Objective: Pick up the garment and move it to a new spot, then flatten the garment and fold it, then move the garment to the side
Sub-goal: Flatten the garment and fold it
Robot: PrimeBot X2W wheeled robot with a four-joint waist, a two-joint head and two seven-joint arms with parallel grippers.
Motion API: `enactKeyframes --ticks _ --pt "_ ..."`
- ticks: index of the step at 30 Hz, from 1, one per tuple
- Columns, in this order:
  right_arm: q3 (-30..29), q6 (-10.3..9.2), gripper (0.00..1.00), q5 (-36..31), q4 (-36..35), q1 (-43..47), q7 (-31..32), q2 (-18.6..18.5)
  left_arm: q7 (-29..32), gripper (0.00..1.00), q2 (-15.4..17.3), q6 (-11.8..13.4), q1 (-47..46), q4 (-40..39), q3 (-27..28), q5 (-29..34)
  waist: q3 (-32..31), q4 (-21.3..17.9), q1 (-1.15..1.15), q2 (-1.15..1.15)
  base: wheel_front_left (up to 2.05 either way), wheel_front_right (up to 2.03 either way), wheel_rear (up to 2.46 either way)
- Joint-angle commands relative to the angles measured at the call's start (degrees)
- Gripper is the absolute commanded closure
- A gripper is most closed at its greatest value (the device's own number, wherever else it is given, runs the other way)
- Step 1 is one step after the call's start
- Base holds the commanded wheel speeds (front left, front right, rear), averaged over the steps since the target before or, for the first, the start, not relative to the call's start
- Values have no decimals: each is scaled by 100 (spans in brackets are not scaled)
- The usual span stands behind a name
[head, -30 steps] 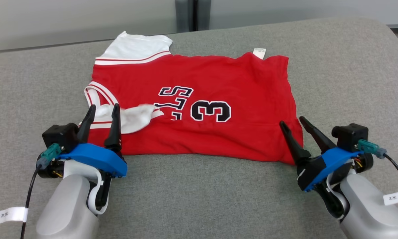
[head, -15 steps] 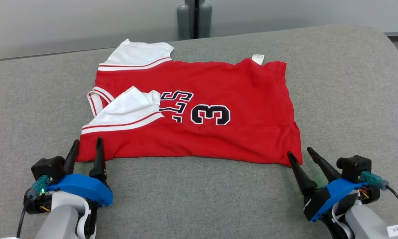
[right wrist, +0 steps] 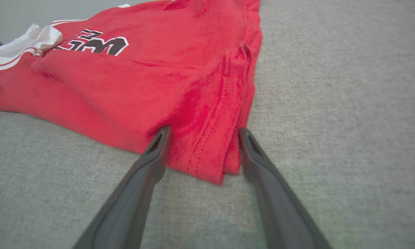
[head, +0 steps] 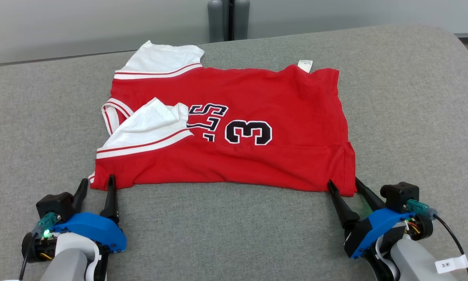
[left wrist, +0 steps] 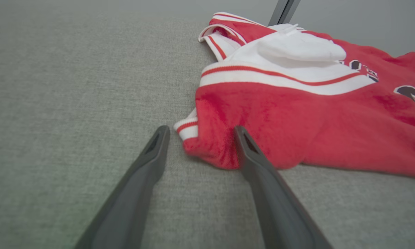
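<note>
A: Item one, the task's thing?

B: Red jersey garment with white striped sleeves and a black number 3 (head: 234, 128). It lies flat on the grey woven cloth-covered surface (head: 234, 238), across the middle of the head view. One white sleeve (head: 146, 132) is turned in over the chest at centre left.

A: Item two, end effectors?

B: Left gripper (head: 97, 179), lower left of the frame, fingers spread. In the left wrist view the garment's near corner sits between them, with the one finger at the red edge; nothing is pinched. Right gripper (head: 343, 181), lower right, is likewise spread; its wrist view shows the stitched hem corner lying between the two fingers, ungripped.

A: Step in hand?

B: Judged to be the folding stage: the cloth is already spread out, and both grippers are posted at the two near corners.

A: Next move requires?

B: Probably both pairs of fingers pressing shut on their corners together, catching every layer, then an even lift toward the top of the frame so the edge stays straight.
</note>
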Motion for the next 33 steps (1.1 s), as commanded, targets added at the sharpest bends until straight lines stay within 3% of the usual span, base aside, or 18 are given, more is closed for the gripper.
enactKeyframes --ticks 1,4,5,6,7,17,33 --pt "-7 2 0 -50 112 -74 -24 73 25 0 -17 -56 -99 146 -35 -33 4 -1 0 0 0 0 0" --pt "-4 2 0 -24 199 -119 -28 116 89 0 -92 -90 -120 261 -87 -50 5 6 0 0 0 0 0" --pt "-7 2 57 4 244 -133 -34 135 95 16 -122 -109 -143 302 -114 -57 4 7 0 0 0 0 0" --pt "-4 2 100 29 293 -140 -36 153 92 64 -137 -136 -170 344 -118 -87 2 4 0 0 0 0 0" --pt "-22 2 100 53 341 -162 -43 159 89 100 -144 -152 -194 392 -125 -106 -1 1 0 0 0 0 0" --pt "-246 2 100 153 294 -15 -147 191 -36 100 -246 -240 -12 263 20 -208 -443 47 0 0 0 0 0" --pt "-530 3 100 238 -751 1491 187 28 -46 100 -484 72 2050 -1442 515 -57 -1318 470 0 0 0 0 0"
